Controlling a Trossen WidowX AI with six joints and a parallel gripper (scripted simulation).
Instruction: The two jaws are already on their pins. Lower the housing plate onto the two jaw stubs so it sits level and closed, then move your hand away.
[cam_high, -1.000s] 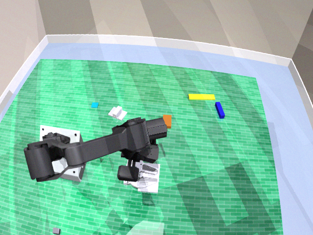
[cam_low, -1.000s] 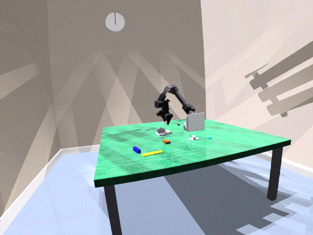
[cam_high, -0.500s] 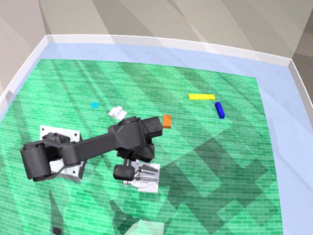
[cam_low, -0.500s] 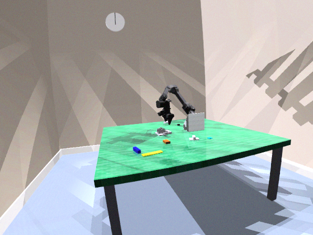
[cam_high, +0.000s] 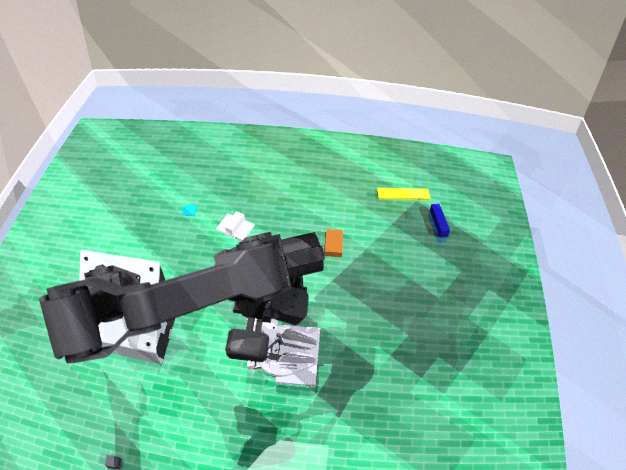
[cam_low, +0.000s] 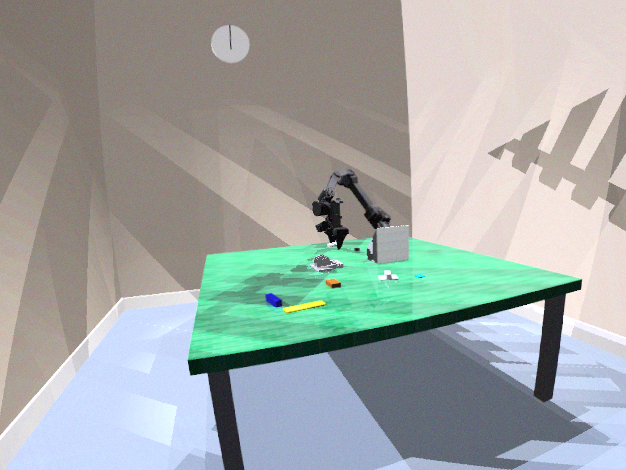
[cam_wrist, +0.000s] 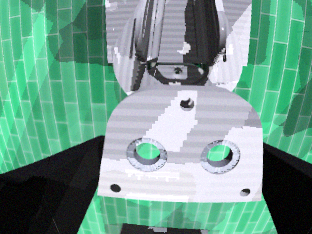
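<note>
Housing plate in claw, above worktop.

Claw (cam_low: 339, 246) (cam_wrist: 180, 147) gripping housing plate (cam_wrist: 182, 130) by its two side edges; two ringed holes show green worktop (cam_high: 202, 166) (cam_low: 455, 273) (cam_wrist: 50, 100) through them. Plate apart from the worktop, near the grey jaw assembly (cam_high: 298, 354) (cam_low: 326, 264) (cam_wrist: 170, 30); not seated. Orange block (cam_high: 333, 242) (cam_low: 333, 283) well apart from yellow bar (cam_high: 403, 193) (cam_low: 304, 306).
</note>
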